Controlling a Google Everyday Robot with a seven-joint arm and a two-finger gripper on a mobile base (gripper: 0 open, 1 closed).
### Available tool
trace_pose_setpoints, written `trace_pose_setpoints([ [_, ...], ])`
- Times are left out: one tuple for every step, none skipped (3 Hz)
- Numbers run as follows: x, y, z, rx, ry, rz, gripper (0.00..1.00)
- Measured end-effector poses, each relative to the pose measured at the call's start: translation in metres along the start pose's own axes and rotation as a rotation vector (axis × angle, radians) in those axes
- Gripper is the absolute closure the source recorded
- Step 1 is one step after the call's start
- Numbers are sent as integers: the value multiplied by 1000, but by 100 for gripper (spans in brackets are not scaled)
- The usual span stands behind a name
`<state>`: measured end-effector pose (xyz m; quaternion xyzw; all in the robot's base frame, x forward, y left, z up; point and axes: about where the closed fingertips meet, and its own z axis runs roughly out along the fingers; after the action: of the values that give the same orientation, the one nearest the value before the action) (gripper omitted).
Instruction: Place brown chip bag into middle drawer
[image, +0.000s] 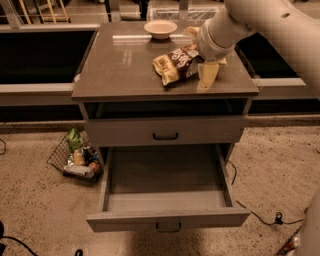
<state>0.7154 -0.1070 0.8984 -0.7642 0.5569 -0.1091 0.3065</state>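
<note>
The brown chip bag (175, 64) lies on the cabinet's countertop (120, 70), right of centre, with its dark middle and tan ends showing. My gripper (197, 59) comes in from the upper right on the white arm and sits at the bag's right end, above the countertop. The arm hides the far right end of the bag. The middle drawer (167, 197) is pulled out wide below and holds nothing; its front panel with a dark bar handle (167, 227) faces me.
A pale round bowl (160, 28) stands at the back of the countertop. A closed drawer with a dark handle (165, 135) sits above the open one. A wire basket of groceries (75, 157) rests on the floor at the left. A cable (260, 216) runs on the floor at the right.
</note>
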Motion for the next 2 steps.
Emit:
trace_pose_setpoints([
  [10,-21,28,33,-7,-33,0],
  [16,-38,49,75,-32,-40,0],
])
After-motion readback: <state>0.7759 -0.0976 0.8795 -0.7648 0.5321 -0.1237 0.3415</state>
